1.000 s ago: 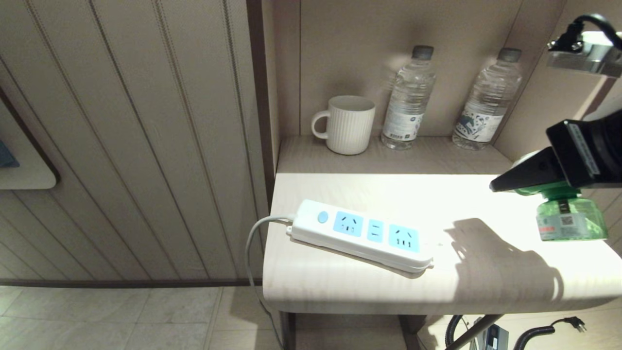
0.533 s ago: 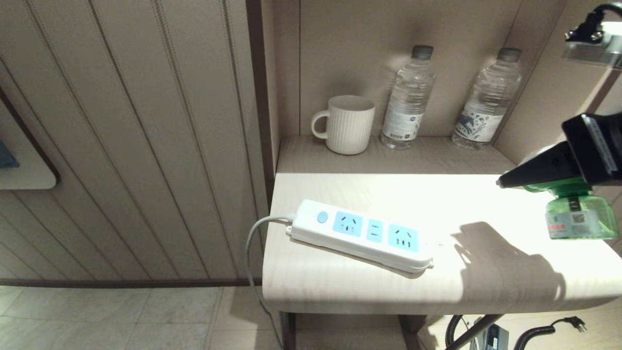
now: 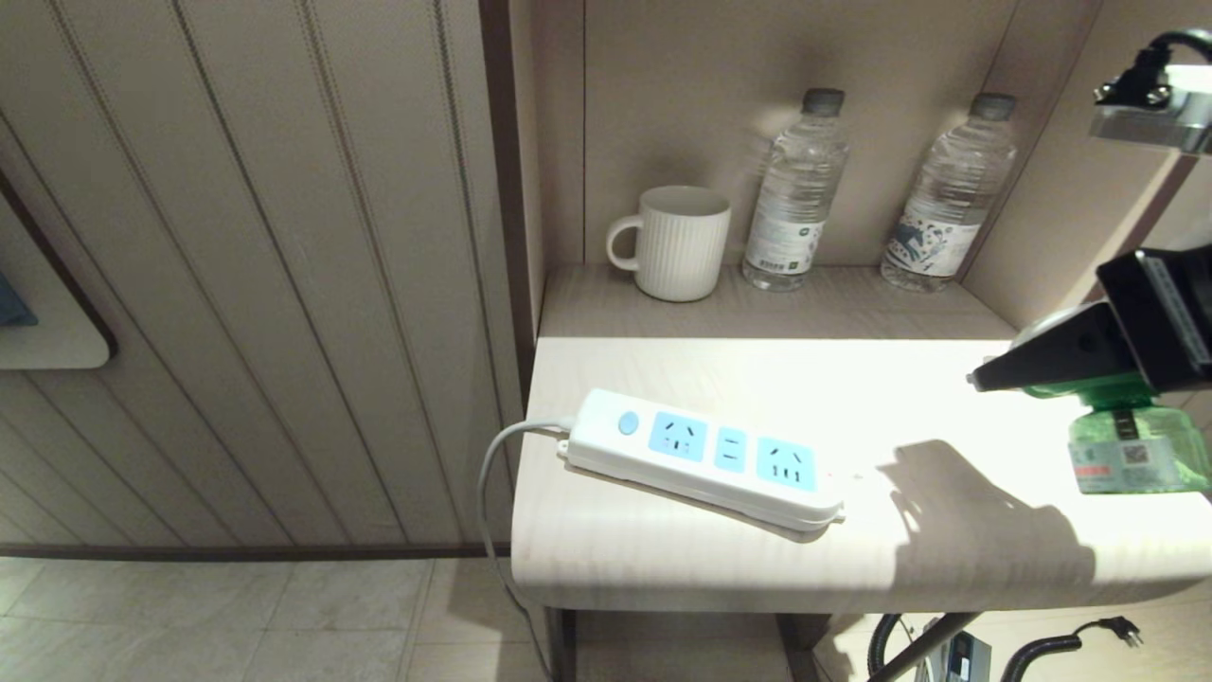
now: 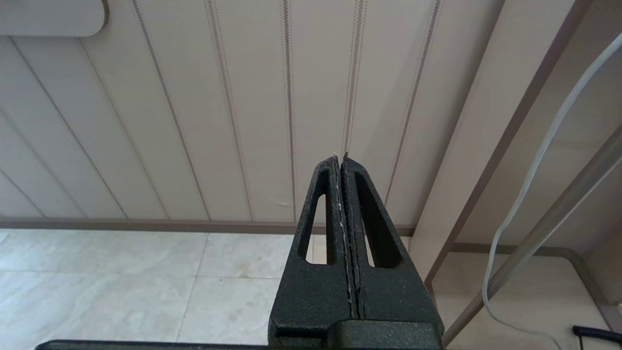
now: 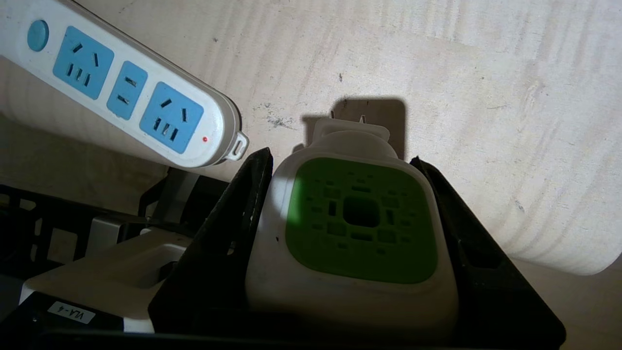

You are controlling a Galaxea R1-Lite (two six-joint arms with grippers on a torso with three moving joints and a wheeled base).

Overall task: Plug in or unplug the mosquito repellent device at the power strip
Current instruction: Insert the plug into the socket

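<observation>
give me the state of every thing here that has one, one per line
mosquito repellent device: unplugged, held above the table, prongs facing down
power strip: flat on the table, all sockets empty, cord attached, small red light lit
right claw: shut on the device's white head
left claw: shut, empty, parked low beside the wall
mug: upright on the shelf
two water bottles: upright, capped

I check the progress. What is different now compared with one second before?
The right gripper, shut on the mosquito repellent device, carried it slightly right and lower in the head view, away from the power strip. The strip, mug and left gripper stayed unchanged.
</observation>
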